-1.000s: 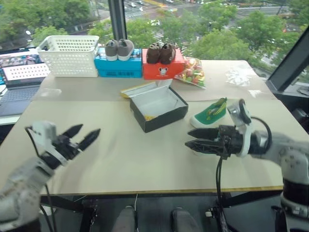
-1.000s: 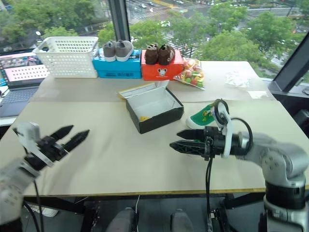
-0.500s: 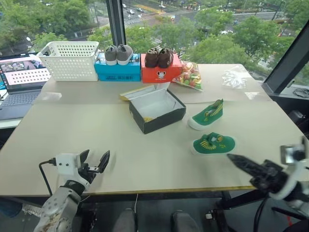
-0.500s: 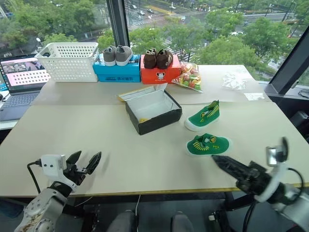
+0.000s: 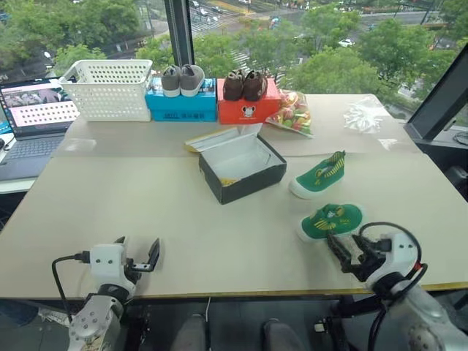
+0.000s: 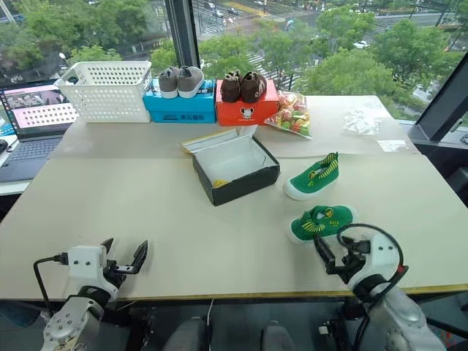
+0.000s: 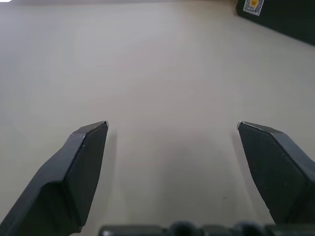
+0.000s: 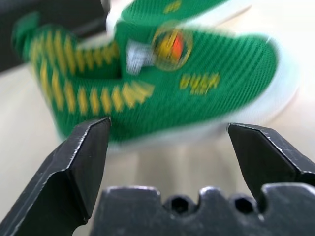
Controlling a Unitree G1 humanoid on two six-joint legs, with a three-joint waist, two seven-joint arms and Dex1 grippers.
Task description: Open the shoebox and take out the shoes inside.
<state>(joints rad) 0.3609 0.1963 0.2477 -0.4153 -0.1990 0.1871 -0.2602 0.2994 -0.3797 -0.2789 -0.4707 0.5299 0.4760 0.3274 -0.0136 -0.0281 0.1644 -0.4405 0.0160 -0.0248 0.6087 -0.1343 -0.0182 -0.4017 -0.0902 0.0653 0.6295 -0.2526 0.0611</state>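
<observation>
Beyond the window stand green trees; nearer, the pale counter [image 5: 146,183] carries the job. At its middle sits the shoebox [image 5: 241,167], yellow lid thrown back, white inside showing with no shoe in it, so I judge the emptying done. Both shoes [image 5: 330,221] lie out on the counter to its right, one just in front of my right claw [image 6: 333,257], the other nearer the box. My right claw gapes wide, holding nothing, aimed at that near shoe. My left claw [image 5: 139,257] hangs at the counter's front edge, equally wide and empty.
</observation>
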